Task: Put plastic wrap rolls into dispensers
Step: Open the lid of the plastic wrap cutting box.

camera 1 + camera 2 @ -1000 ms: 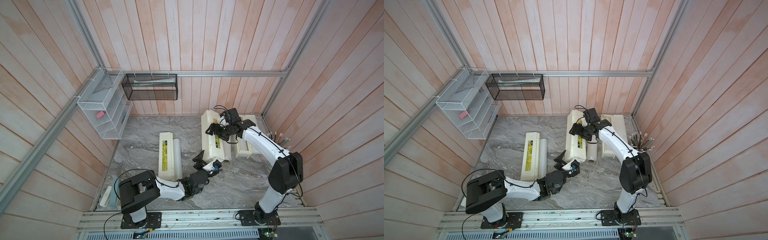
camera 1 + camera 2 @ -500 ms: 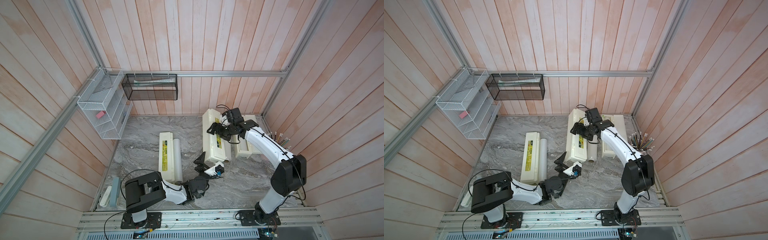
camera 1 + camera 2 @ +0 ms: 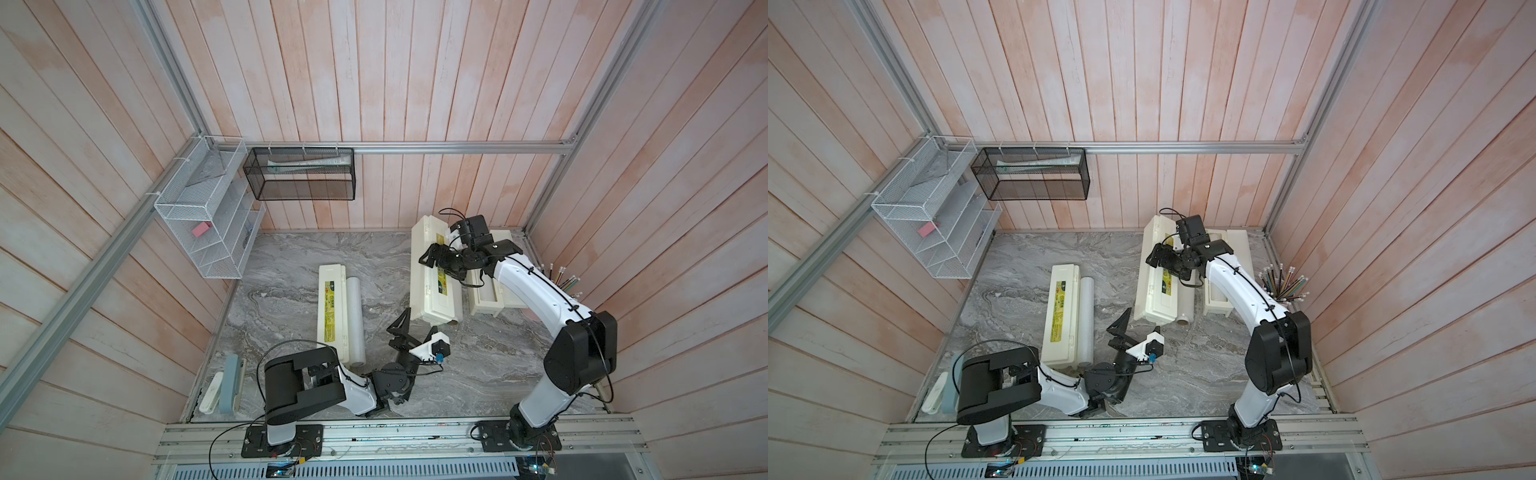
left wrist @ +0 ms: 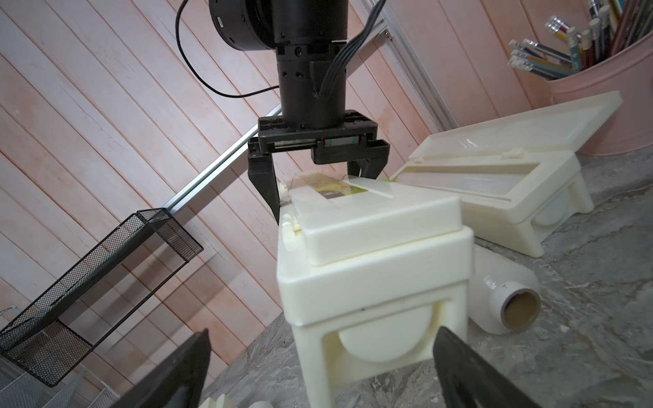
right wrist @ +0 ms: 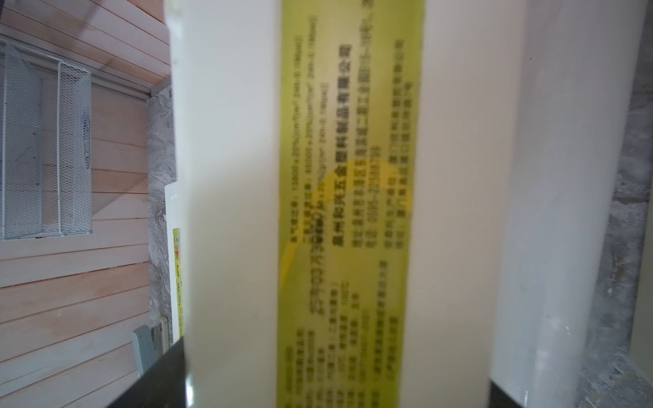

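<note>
1. Label (image 5: pixel 349 212) on the middle box (image 5: pixel 229 176): print too blurred to read in the right wrist view
2. Right gripper (image 4: pixel 319 196): the tip of its far finger (image 4: pixel 369 169) is hidden behind the box lid, so contact cannot be told
3. Left gripper (image 4: pixel 322 332): both fingers (image 4: pixel 176 374) are cut off by the picture's edge
4. Roll (image 3: pixel 455 321) beside the middle box: mostly hidden in a top view
5. Pencil cup (image 4: pixel 607 106): cut off at the edge
6. Contents of the black basket (image 3: pixel 299 174): too small to tell

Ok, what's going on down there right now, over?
Left hand open, empty, by middle dispenser's near end. Right hand straddling its shut lid, grip unclear. Roll lies on table beside it. Shut lid bars loading.
</note>
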Robot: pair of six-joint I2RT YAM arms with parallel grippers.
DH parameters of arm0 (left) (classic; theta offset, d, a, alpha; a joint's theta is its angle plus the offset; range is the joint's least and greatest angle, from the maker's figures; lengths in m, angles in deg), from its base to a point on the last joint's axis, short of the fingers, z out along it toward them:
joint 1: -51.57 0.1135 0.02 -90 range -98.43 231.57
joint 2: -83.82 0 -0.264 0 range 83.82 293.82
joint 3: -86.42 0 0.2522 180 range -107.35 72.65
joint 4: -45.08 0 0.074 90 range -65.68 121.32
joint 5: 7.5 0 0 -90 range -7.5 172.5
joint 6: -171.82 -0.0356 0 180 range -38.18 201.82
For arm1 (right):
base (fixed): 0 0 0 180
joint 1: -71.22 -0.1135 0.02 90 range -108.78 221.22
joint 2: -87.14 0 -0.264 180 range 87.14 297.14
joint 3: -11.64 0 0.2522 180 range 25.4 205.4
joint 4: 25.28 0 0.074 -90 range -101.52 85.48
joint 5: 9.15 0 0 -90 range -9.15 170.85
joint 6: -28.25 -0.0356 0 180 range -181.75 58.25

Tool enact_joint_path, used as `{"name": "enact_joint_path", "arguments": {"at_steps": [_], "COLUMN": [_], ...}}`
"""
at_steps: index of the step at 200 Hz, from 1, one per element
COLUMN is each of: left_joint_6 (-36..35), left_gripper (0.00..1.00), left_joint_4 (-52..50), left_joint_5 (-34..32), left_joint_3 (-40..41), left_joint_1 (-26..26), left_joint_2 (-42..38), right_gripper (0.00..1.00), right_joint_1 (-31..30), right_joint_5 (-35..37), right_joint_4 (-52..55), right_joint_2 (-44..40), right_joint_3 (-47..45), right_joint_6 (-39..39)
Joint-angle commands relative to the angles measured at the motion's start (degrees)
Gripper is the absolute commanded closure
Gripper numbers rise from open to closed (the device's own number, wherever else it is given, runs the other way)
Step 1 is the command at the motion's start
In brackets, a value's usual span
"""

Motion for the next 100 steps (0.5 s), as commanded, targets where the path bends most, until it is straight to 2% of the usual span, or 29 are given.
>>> {"name": "enact_joint_path", "arguments": {"at_steps": [1,54,100], "left_joint_6": [1.7,2.2,2.0], "left_gripper": [0.0,0.0,0.0], "left_joint_4": [-0.6,-0.9,0.6], "left_joint_5": [1.2,1.5,-1.2], "left_joint_3": [0.1,-2.4,-5.1], "left_joint_1": [-0.6,-0.5,1.1], "left_joint_2": [0.4,2.9,5.1], "right_gripper": [0.21,0.21,0.21], "right_joint_1": [0.1,0.1,-0.2], "right_joint_5": [-0.9,-1.8,-2.4], "right_joint_4": [-2.8,-2.8,-2.4], "right_joint_2": [-2.5,-3.6,-5.3], "right_joint_3": [0.5,0.9,-0.5], "right_joint_6": [-0.4,-1.0,-1.3]}}
